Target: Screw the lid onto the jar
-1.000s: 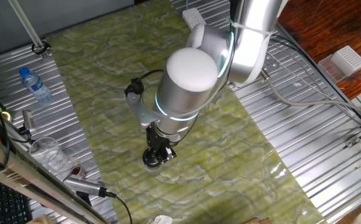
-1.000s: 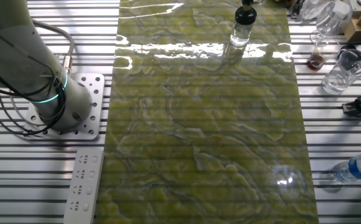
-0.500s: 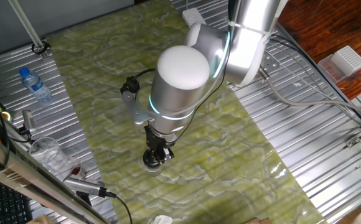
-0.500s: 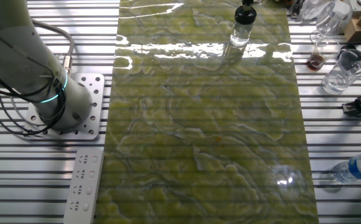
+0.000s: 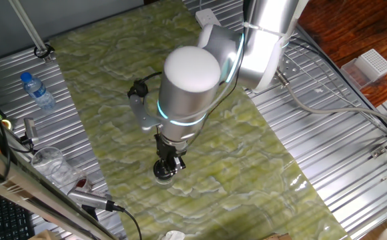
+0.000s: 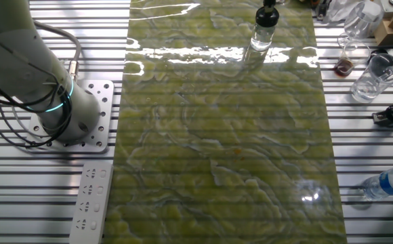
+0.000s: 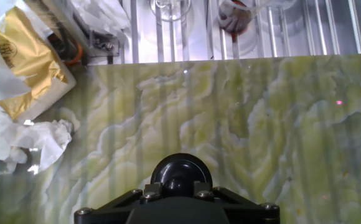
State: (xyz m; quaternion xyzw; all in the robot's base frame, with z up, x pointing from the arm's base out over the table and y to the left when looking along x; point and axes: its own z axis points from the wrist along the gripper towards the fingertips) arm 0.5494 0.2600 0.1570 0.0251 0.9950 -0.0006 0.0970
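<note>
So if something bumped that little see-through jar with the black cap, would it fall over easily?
Probably fairly easily. The small pale see-through jar stands taller than wide on the glossy green marble-patterned mat, so it may tip or slide. It looks light. For now the fingers sit on its round black cap, likely steadying it.

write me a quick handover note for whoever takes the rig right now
Gripper: down on the lid, apparently shut on it, though the fingers themselves are hard to see.
Jar: upright near one end of the green mat, the lid sitting on top.
Done: lid placed on the jar and gripped from above.
Left: how far it is threaded cannot be told. Finish turning until snug, then open and lift away.
</note>
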